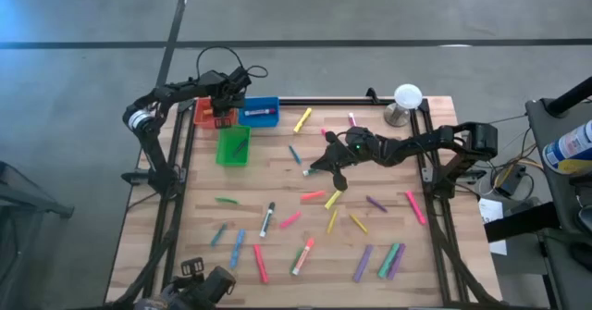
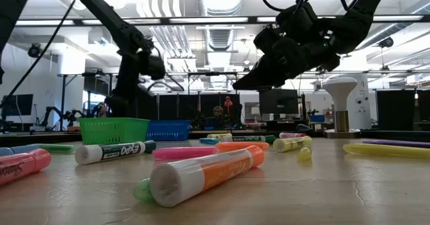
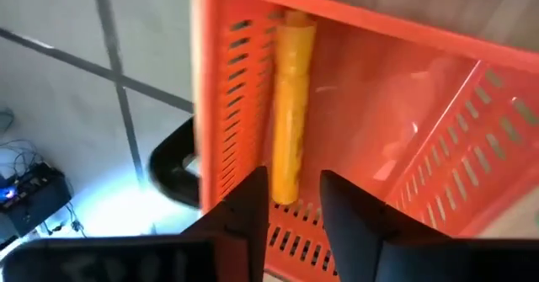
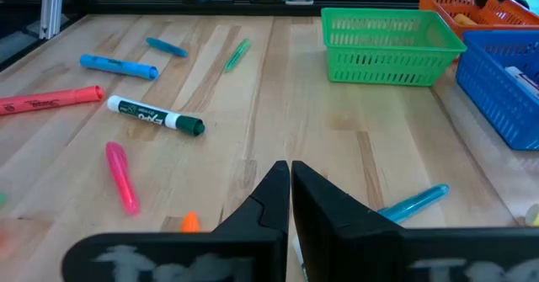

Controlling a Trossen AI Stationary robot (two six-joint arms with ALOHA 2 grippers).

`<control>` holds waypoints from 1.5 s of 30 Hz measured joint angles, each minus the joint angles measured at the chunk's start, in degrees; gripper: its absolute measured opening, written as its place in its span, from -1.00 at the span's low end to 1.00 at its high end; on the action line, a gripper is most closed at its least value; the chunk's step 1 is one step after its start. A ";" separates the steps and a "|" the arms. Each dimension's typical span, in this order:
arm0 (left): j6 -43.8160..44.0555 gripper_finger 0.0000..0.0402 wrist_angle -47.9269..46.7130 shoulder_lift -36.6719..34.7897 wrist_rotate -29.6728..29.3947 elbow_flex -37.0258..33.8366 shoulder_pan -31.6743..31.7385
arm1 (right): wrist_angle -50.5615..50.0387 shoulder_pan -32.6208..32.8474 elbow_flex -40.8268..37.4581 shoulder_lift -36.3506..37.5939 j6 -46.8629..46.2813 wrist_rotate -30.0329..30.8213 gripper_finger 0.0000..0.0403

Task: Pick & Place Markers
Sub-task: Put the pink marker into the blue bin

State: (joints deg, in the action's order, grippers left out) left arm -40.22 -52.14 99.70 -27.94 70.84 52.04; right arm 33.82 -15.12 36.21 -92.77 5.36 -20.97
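Over the red bin (image 1: 205, 114) at the table's far-left corner, the left gripper (image 3: 295, 199) stood parted, empty, an orange marker (image 3: 290, 105) lying dropped inside, while the right gripper (image 4: 290, 189) hovered shut mid-table.

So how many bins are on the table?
3, at the far left corner: orange bin under the left tool, blue bin beside it, green bin just nearer.

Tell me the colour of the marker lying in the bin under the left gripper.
Orange marker, seen best in the left wrist view, inside the red-orange bin.
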 joint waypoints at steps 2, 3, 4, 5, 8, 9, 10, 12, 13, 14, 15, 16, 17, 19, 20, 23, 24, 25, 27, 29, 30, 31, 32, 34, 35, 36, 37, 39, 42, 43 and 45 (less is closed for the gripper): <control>2.26 -0.56 -0.01 -1.78 0.57 0.01 -0.29 | 0.06 0.01 0.00 0.00 -0.21 0.04 -0.94; 3.58 -0.59 0.03 -2.94 1.04 0.01 -0.55 | 0.21 0.01 0.00 0.00 -0.21 0.08 -0.94; 5.20 -0.63 0.09 -4.20 1.95 0.01 -0.86 | 0.43 0.01 0.00 0.00 -0.24 0.12 -0.94; 6.98 -0.67 0.24 -5.77 3.06 0.01 -1.25 | 0.81 0.01 0.00 0.00 -0.25 0.13 -0.94; 12.98 -0.78 3.27 -10.74 8.18 -0.23 -2.61 | 2.39 0.01 0.00 0.00 -0.48 0.13 -0.94; 14.95 -0.82 5.42 -12.60 10.31 -0.84 -3.15 | 2.98 0.01 0.00 0.00 -0.48 0.13 -0.94; 17.21 -0.85 8.14 -14.57 12.53 -1.76 -3.94 | 3.40 0.01 0.00 0.00 -0.51 0.11 -0.94; 21.38 -0.91 16.92 -18.97 17.08 -4.99 -5.76 | 4.53 0.01 0.00 0.00 -0.50 0.11 -0.94; 23.24 -0.94 22.06 -21.26 19.65 -7.29 -6.77 | 5.10 0.01 0.00 0.00 -0.51 0.11 -0.94; 24.98 -0.96 26.98 -23.51 22.08 -9.82 -7.84 | 5.76 0.01 0.00 0.00 -0.69 0.11 -0.94; 26.82 -0.98 32.42 -25.68 24.41 -12.80 -8.92 | 6.33 0.01 0.00 0.00 -1.21 0.10 -0.94; 28.49 -0.99 38.19 -27.58 26.70 -15.77 -10.02 | 6.99 0.01 0.00 0.00 -1.98 0.09 -0.94; 30.01 -0.99 43.90 -29.45 28.89 -18.97 -11.11 | 7.64 0.01 0.00 0.00 -2.99 0.11 -0.94; 33.06 -0.99 55.54 -32.63 32.08 -25.71 -13.27 | 8.57 0.01 0.00 0.00 -5.21 0.09 -0.94; 34.62 -0.99 61.68 -33.85 32.95 -29.04 -14.21 | 8.80 0.01 0.00 0.00 -6.19 0.09 -0.94; 38.99 -0.99 78.16 -36.01 33.33 -38.74 -16.44 | 8.81 0.01 0.00 0.27 -8.41 0.24 -0.94; 40.27 -0.99 83.32 -36.21 33.36 -41.80 -16.82 | 8.83 0.01 0.00 0.52 -8.96 0.77 -0.94; 41.36 -0.99 88.59 -36.23 33.43 -44.79 -17.07 | 8.76 0.01 0.00 0.93 -9.67 1.66 -0.94; 42.96 -0.99 97.51 -35.69 34.17 -49.92 -17.12 | 8.56 0.01 0.00 1.57 -11.01 4.16 -0.94; 43.38 -0.99 103.72 -35.08 34.71 -54.13 -16.99 | 8.38 -0.04 0.00 2.06 -12.13 6.88 -0.94; 43.37 -0.99 106.01 -34.72 34.76 -55.79 -16.97 | 8.37 -0.06 0.00 2.28 -12.76 8.34 -0.94; 43.36 -1.00 108.08 -34.53 34.76 -57.17 -16.95 | 8.39 -0.06 0.00 2.40 -13.43 9.93 -0.94; 43.34 -1.00 109.65 -34.40 34.79 -58.39 -16.95 | 8.38 -0.07 0.00 2.55 -14.17 11.29 -0.94; 43.33 -1.00 112.14 -34.09 35.14 -59.92 -16.92 | 7.81 -0.12 0.00 2.66 -15.39 14.37 -0.94; 43.32 -1.00 112.39 -34.05 35.63 -60.45 -16.91 | 7.05 -0.13 0.00 2.67 -15.77 16.13 -0.94; 43.31 -1.00 112.50 -34.03 35.86 -60.83 -16.91 | 6.07 -0.14 0.00 2.67 -16.08 18.00 -0.94; 43.31 -1.00 112.61 -33.99 35.91 -60.95 -16.91 | 4.99 -0.14 0.00 2.67 -16.42 19.88 -0.94; 43.01 -1.00 113.00 -33.94 35.93 -60.95 -16.91 | 2.69 -0.14 0.00 2.67 -17.49 23.14 -0.94; 41.26 -1.00 113.10 -33.94 35.92 -60.84 -16.91 | -0.73 -0.14 0.00 2.67 -20.01 27.17 -0.94; 40.60 -1.00 113.09 -33.94 35.89 -60.70 -16.91 | -1.68 -0.14 0.00 2.67 -21.20 28.18 -0.94; 39.93 -1.00 113.15 -33.94 35.91 -60.41 -16.91 | -3.77 -0.14 0.20 2.69 -23.40 29.56 -0.93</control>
State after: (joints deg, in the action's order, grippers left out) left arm -0.29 61.01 65.76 7.97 10.43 35.14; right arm 30.05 -15.27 36.41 -90.08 -18.04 8.59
